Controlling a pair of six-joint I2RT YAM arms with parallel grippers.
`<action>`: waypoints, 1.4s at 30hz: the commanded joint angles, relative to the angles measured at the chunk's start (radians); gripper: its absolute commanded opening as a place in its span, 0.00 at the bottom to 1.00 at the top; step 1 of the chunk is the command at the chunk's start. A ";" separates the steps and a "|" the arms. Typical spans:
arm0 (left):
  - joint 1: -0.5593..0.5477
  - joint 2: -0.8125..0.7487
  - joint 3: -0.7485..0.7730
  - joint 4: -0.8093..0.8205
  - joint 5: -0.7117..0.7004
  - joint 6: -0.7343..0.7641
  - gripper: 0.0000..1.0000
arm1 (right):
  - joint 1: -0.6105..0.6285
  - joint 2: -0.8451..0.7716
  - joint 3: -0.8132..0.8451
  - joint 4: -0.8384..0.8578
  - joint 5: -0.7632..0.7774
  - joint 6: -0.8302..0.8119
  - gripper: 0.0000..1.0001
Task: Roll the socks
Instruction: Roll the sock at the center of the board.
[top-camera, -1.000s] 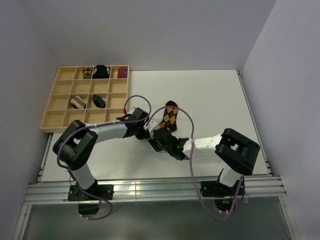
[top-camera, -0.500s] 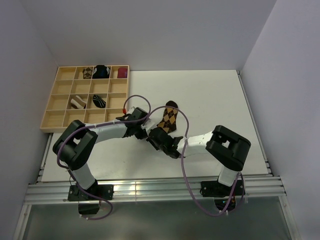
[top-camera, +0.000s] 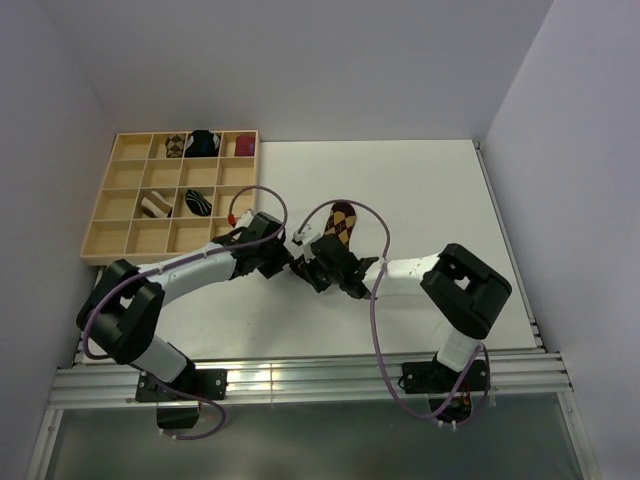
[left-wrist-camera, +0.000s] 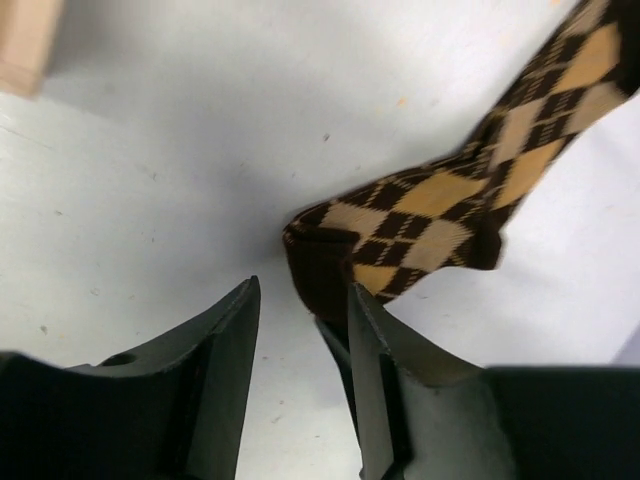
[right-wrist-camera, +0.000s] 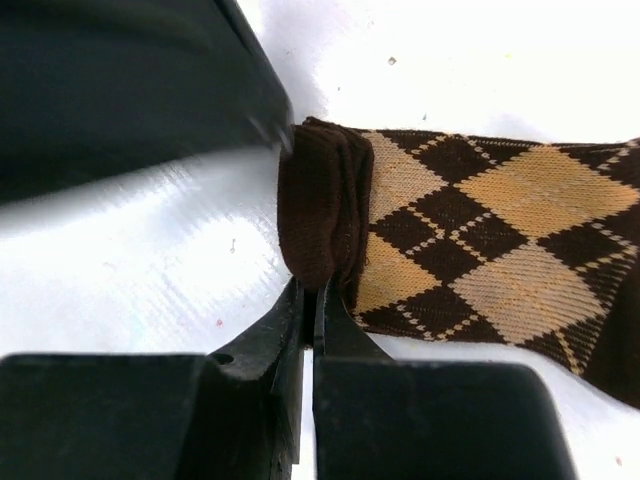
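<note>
Fingers of my right gripper (right-wrist-camera: 309, 300) pinch the argyle sock (right-wrist-camera: 480, 230) by its folded cuff; my left gripper (left-wrist-camera: 302, 305) gapes just beside it. I'd roll tight and even.

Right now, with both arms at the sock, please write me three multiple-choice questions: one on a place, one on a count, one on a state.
1. The long argyle sock lies: A on the white table; B on the floor; C over an arm's base.
2. Compartments of the wooden tray that hold something: A two; B five; C nine.
3. The jaws of the left gripper are: A open; B shut on a maroon bundle; C out of view.
Answers: 1 A, white tabletop shows beside it; 2 B, three filled in the far row, two in the third; 3 A, a wide gap shows between them.
</note>
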 joint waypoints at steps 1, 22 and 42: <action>0.028 -0.099 -0.017 0.012 -0.055 -0.037 0.47 | -0.080 -0.013 0.033 -0.116 -0.276 0.066 0.00; -0.018 -0.116 -0.142 0.178 0.020 -0.054 0.52 | -0.430 0.354 0.033 0.223 -1.045 0.666 0.00; -0.023 0.086 -0.051 0.213 0.017 0.003 0.48 | -0.447 0.394 0.062 0.169 -1.034 0.639 0.00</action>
